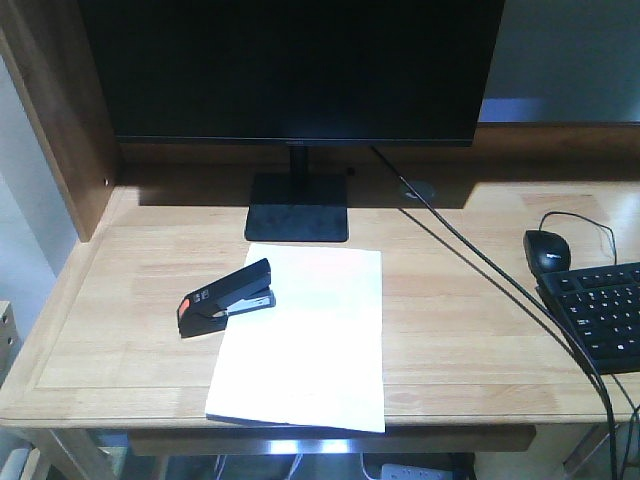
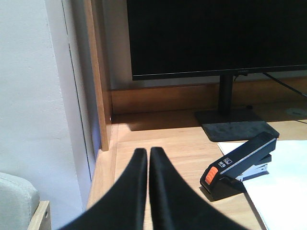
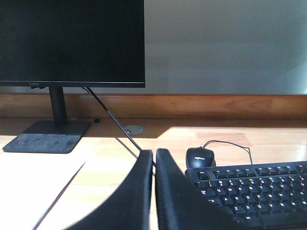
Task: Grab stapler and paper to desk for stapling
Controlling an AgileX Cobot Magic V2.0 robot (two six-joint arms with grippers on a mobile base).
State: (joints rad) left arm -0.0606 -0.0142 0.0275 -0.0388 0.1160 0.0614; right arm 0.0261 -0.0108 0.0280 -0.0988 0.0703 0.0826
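On my front camera I see the bench (image 1: 120,300) with a white paper (image 1: 305,335) lying in front of the monitor (image 1: 290,70), its near edge overhanging the bench's front rim. The stapler (image 1: 228,297) sits at the paper's left edge, touching it. A mouse (image 1: 546,250) and keyboard (image 1: 600,315) lie far right.

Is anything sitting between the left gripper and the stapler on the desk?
Nothing visible does. In the left wrist view, the left gripper is shut and empty, and only bare desk lies between it and the stapler, which sits to its right with its front over the edge of the paper.
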